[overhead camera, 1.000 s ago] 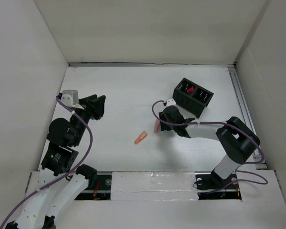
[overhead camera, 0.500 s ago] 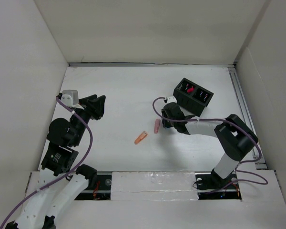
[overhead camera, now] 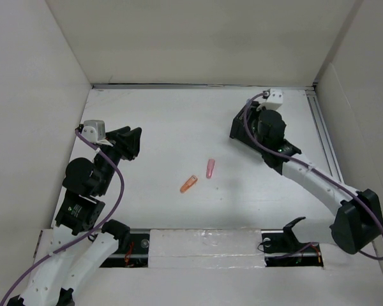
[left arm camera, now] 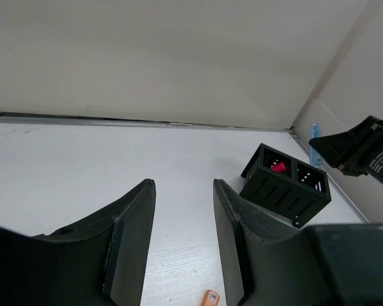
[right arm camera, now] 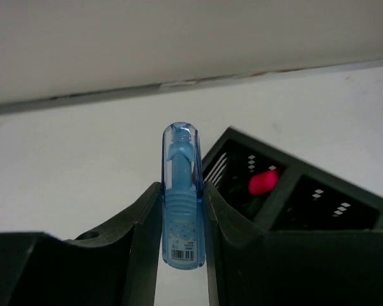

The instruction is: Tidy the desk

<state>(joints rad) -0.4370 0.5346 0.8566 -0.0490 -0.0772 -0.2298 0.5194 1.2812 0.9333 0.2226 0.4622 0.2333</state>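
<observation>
The white desk (overhead camera: 166,121) holds a pink pen-like piece (overhead camera: 210,168) and an orange one (overhead camera: 189,184) near its middle. My right gripper (overhead camera: 250,124) is raised over the black compartmented box (overhead camera: 237,131) at the back right. It is shut on an upright clear blue pen (right arm camera: 182,204). The box (right arm camera: 293,197) lies just beyond it, with a red-pink item (right arm camera: 263,182) in one compartment. My left gripper (left arm camera: 182,242) is open and empty above the desk's left side (overhead camera: 131,141). The box (left arm camera: 286,190) and the orange piece (left arm camera: 210,298) lie ahead of it.
White wall panels enclose the desk on three sides. A metal rail (overhead camera: 322,134) runs along the right edge. The left wrist view catches my right gripper (left arm camera: 357,150) and the blue pen (left arm camera: 315,137) above the box.
My right arm has lifted from beside the pink piece and swung to the back right, over the black box. The pink piece stays on the desk. The left arm has not moved.
</observation>
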